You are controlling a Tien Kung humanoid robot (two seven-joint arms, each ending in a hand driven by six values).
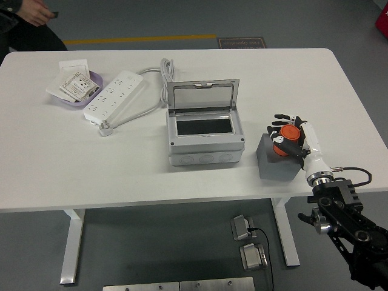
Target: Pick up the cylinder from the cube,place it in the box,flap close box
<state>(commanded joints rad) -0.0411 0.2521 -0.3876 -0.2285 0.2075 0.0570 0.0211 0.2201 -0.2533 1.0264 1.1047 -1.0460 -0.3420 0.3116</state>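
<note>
An orange cylinder [285, 140] stands on a dark grey cube [276, 163] near the table's front right edge. My right hand [288, 136] wraps its black fingers around the cylinder, which still rests on the cube. The grey box [205, 130] sits mid-table, left of the cube, with its clear hinged flap [202, 96] standing open at the back and its dark inside showing. My left arm is out of view.
A white power strip [113, 95] with a coiled cable [164, 71] lies at the back left, beside a purple dish [74, 88] of white parts. A person [27, 24] shows at the top left corner, beyond the white table [91, 157].
</note>
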